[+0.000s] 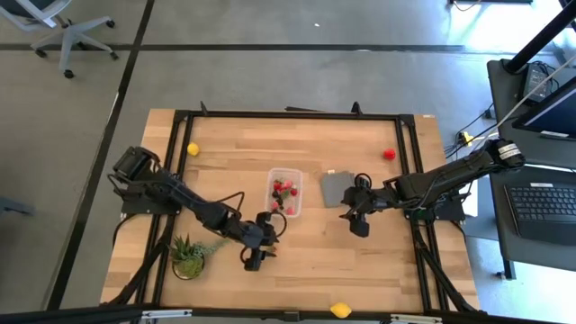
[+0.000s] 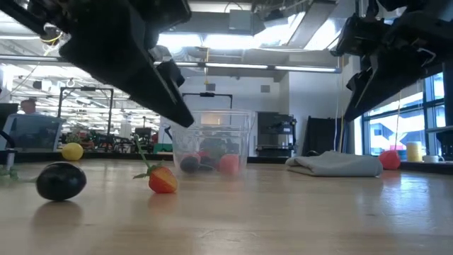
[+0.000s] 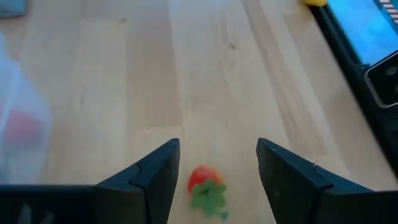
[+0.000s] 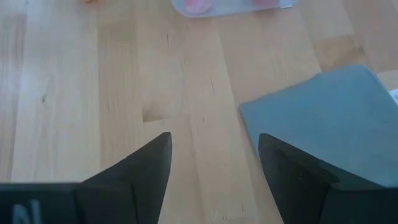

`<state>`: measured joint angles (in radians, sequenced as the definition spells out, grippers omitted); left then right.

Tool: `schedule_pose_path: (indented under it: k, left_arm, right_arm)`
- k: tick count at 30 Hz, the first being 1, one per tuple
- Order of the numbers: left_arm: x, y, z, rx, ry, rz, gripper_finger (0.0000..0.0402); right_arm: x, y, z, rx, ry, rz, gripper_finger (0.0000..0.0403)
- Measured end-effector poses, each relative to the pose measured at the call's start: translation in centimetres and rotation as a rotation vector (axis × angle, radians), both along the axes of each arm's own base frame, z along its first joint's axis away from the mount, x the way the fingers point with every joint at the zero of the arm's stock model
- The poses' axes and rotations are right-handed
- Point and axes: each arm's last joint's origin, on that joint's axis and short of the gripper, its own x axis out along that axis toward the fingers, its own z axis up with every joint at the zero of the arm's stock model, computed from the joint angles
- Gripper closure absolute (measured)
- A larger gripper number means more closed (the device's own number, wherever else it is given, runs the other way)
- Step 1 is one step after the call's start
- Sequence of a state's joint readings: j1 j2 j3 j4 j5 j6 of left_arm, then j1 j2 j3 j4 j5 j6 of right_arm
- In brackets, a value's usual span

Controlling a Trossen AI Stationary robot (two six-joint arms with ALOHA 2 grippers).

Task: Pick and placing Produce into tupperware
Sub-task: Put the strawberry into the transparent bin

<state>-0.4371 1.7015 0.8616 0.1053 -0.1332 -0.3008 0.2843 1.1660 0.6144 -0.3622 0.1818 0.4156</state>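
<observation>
The tupperware [image 1: 284, 193], a clear tub [image 2: 212, 147], stands mid-table with red and dark pieces inside. A red strawberry with a green leaf top [image 3: 202, 185] lies on the wood [image 2: 163, 178]. My left gripper [image 3: 217, 155] is open and hovers over it [image 1: 265, 236], one finger on either side and not touching. A dark berry [image 2: 61, 180] sits nearby on the table. My right gripper [image 4: 214, 149] is open above bare wood [image 1: 358, 218], beside the grey piece.
A flat grey piece [image 1: 337, 187] lies right of the tub. Loose produce: a yellow one [image 1: 193, 149] far left, a red one [image 1: 389, 154] far right, and a yellow one [image 1: 340, 310] at the near edge. A green potted plant [image 1: 189, 256] stands near my left arm.
</observation>
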Motion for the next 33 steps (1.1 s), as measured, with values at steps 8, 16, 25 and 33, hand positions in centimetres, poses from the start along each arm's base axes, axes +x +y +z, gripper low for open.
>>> schedule_pose_path:
  k: [8, 16, 25, 33]
  left_arm:
    - [1.4, -1.1, -1.1, 0.050, 0.056, -0.018, 0.0195]
    - [1.3, -0.9, -1.9, 0.075, 0.116, -0.013, 0.0195]
    - [1.2, -0.5, -2.1, 0.064, 0.152, 0.009, 0.0195]
    - [1.3, -0.4, -2.2, 0.042, 0.167, 0.008, 0.0195]
  right_arm:
    - [0.0, 0.0, 0.0, 0.002, 0.000, -0.003, 0.0161]
    - [0.0, 0.0, 0.0, 0.017, 0.001, -0.021, 0.0161]
    - [0.0, 0.0, 0.0, 0.016, 0.001, -0.020, 0.0161]
    - [0.0, 0.0, 0.0, 0.015, 0.001, -0.019, 0.0161]
